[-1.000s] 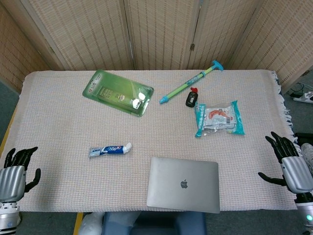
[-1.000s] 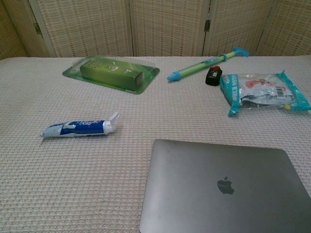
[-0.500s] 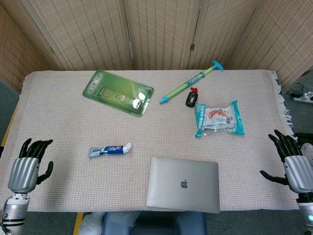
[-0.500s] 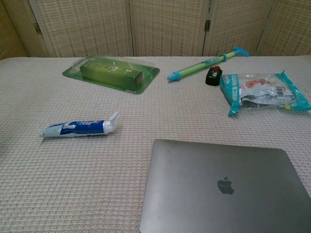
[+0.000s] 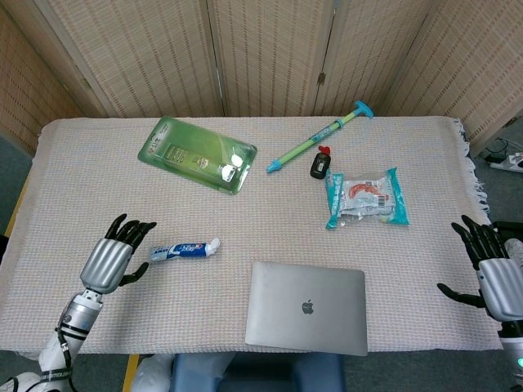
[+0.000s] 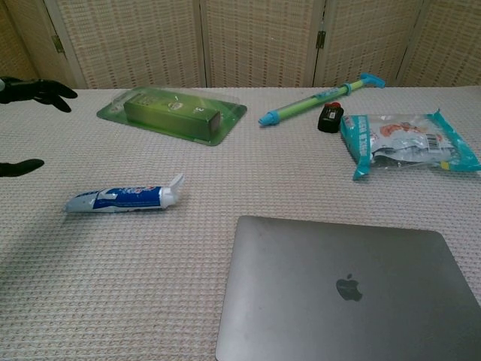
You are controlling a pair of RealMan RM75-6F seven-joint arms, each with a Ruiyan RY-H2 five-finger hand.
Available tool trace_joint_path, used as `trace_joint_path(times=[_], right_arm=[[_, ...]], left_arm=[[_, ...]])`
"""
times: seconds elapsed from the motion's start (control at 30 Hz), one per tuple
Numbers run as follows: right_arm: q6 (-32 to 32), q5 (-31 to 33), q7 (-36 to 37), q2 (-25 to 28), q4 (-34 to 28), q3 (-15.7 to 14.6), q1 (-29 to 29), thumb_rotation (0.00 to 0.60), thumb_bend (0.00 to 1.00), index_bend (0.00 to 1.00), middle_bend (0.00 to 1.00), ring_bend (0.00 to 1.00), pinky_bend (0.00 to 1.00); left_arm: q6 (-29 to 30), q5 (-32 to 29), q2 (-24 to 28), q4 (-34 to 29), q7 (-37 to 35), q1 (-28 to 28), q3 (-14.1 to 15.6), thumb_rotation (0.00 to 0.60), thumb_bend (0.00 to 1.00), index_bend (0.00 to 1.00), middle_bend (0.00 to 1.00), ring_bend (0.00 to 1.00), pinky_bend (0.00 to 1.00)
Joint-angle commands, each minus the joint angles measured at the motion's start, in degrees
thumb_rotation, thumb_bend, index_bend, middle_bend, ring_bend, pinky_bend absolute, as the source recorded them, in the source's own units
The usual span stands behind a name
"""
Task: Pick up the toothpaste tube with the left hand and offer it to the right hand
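Black fingertips (image 6: pixel 30 90) (chest), right hand (image 5: pixel 494 276) head-only

bright, even light | soft faint shadows | sharp focus | no glare

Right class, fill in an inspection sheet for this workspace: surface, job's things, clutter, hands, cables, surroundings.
Surface: table under a woven beige cloth.
Job's things: toothpaste tube lying flat, cap pointing right, not held.
Clutter: closed laptop, green blister pack, green-blue syringe toy, small black bottle, teal snack packet.
Hands: left hand open beside the tube's tail; right hand open at the table's right edge.
Cables: white cable on the floor, far right.
Surroundings: woven folding screen behind.
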Motion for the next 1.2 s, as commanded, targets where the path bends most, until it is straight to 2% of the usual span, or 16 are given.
trace_joint_path(times=[0.03, 0.3, 0.63, 0.97, 1.2], right_arm=[[0.0, 0.1, 0.1, -0.1, 0.2, 0.0, 0.0, 0.600, 0.13, 0.00, 0.00, 0.00, 0.00], [-0.4, 0.3, 0.3, -0.3, 0.6, 0.0, 0.1, 0.600, 0.13, 0.00, 0.00, 0.00, 0.00], [-0.4, 0.6, 0.5, -0.3, 1.0, -0.1, -0.2, 0.600, 0.13, 0.00, 0.00, 0.00, 0.00], [-1.0, 0.9, 0.5, -0.7, 1.3, -0.3, -0.2, 0.600, 0.13, 0.00, 0.00, 0.00, 0.00], [-1.1, 1.1, 0.6, -0.7, 1.4, -0.2, -0.2, 0.600, 0.13, 0.00, 0.00, 0.00, 0.00]], left_arm=[[-3.5, -1.8, -3.4, 2.8, 2.9, -3.0, 0.2, 0.600, 0.37, 0.12, 0.19, 0.14, 0.05], [-6.6, -4.0, -9.0, 6.3, 8.3, -6.1, 0.9, 0.600, 0.35, 0.05, 0.13, 0.10, 0.00], [-7.8, -6.0, -16.7, 16.6, 9.9, -9.3, 0.6, 0.600, 0.35, 0.02, 0.12, 0.09, 0.00], [-9.8, -7.9, -18.9, 23.6, 9.0, -10.8, 1.1, 0.600, 0.34, 0.04, 0.11, 0.09, 0.00], [-10.6, -9.8, -20.0, 28.2, 7.6, -11.6, 0.2, 0.600, 0.34, 0.05, 0.11, 0.09, 0.00]])
